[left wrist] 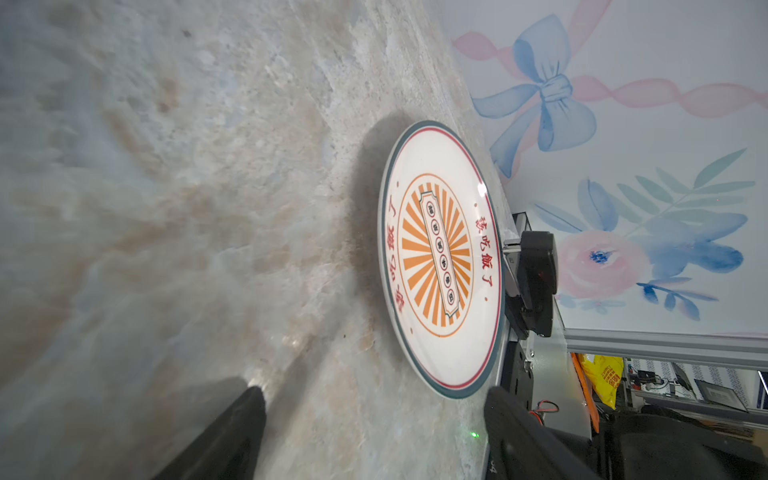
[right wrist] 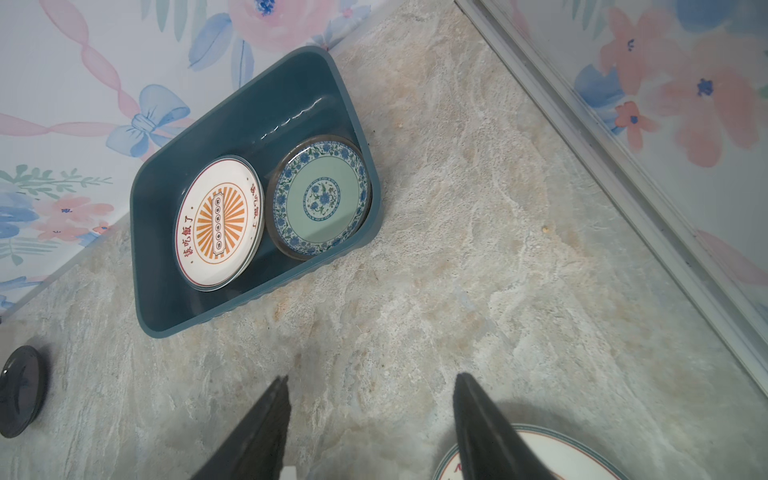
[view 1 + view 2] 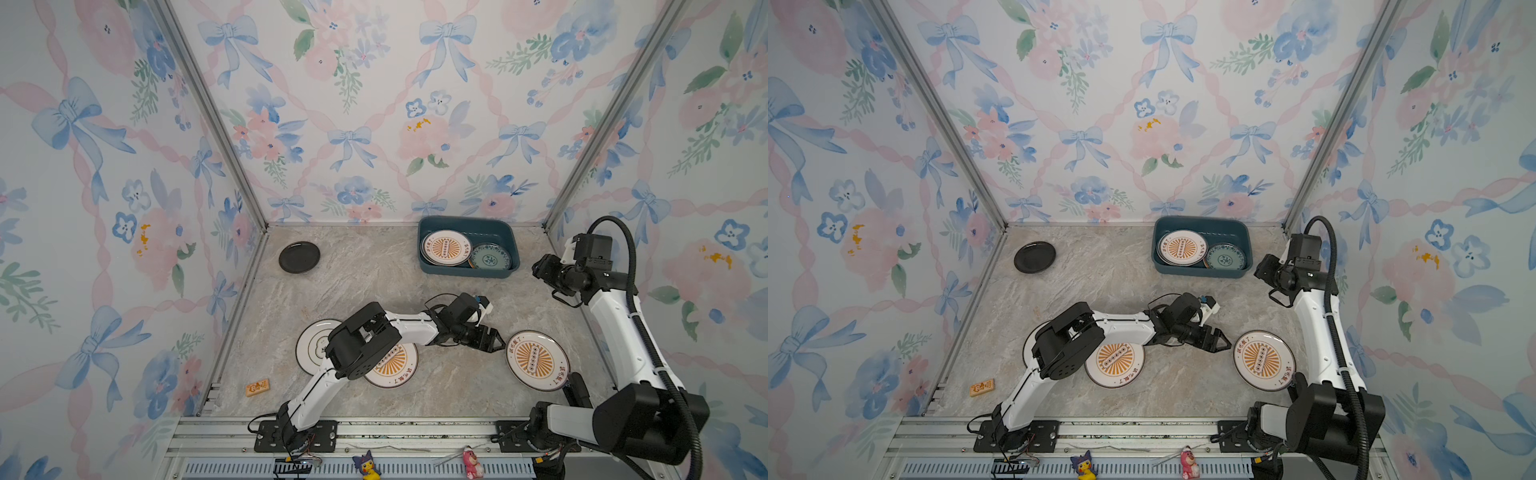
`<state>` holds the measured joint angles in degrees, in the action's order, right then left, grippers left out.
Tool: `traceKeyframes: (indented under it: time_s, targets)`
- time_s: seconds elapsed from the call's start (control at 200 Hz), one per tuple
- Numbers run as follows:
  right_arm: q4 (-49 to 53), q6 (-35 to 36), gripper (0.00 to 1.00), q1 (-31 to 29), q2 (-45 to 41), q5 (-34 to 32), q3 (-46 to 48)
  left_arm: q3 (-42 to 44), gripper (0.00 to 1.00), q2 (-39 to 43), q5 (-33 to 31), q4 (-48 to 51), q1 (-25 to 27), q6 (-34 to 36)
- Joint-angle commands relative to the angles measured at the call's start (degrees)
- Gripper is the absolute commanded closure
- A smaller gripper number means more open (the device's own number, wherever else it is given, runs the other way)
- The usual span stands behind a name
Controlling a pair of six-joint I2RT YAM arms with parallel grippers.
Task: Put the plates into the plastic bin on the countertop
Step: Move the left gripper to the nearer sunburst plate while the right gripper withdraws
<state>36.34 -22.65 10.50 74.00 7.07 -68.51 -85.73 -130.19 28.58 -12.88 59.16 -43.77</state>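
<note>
My left gripper [image 3: 496,341] [image 3: 1220,342] [image 1: 374,390] reaches across low over the countertop [image 3: 374,282], open and empty, its fingertips just short of the rim of a sunburst plate [image 3: 537,360] [image 3: 1263,360] [image 1: 440,257]. Another sunburst plate [image 3: 392,368] and a navy-rimmed white plate [image 3: 311,345] lie partly hidden under that arm. At the back left sits a black plate [image 3: 299,257] [image 2: 18,390]. The plastic bin [image 3: 467,224] [image 2: 257,104] holds stacked sunburst plates [image 3: 446,248] [image 2: 218,222] and a teal-patterned plate [image 3: 491,257] [image 2: 320,197]. My right gripper [image 3: 540,268] [image 3: 1262,268] [image 2: 372,377] hangs open and empty, high to the right of the bin.
A small orange block [image 3: 257,387] lies near the front left corner. Two toy figures [image 3: 368,465] [image 3: 473,463] stand on the front rail. Flowered walls close in the left, back and right sides. Bare marble shows between the bin and the front plates.
</note>
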Motion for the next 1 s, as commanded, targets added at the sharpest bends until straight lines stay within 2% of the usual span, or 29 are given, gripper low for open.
traceKeyframes:
  time_s: [0.0,0.285,0.64,0.995]
  targets:
    - [-0.2,0.7,0.4,0.4,-0.8,1.8,1.7,-3.0,0.19,-4.2,1.7,0.7,0.9,-2.2]
    - [-1.1,0.6,0.4,0.5,-0.9,2.6,2.8,-10.6,0.31,-10.4,0.8,6.0,3.0,-2.0]
    - [-1.5,0.6,0.41,0.5,-1.8,2.9,3.9,-15.2,0.67,-14.4,0.4,9.6,3.2,-1.7]
    - [-1.9,0.6,0.41,0.4,-3.0,3.0,5.5,-15.7,0.83,-14.3,-1.9,12.5,2.2,0.8]
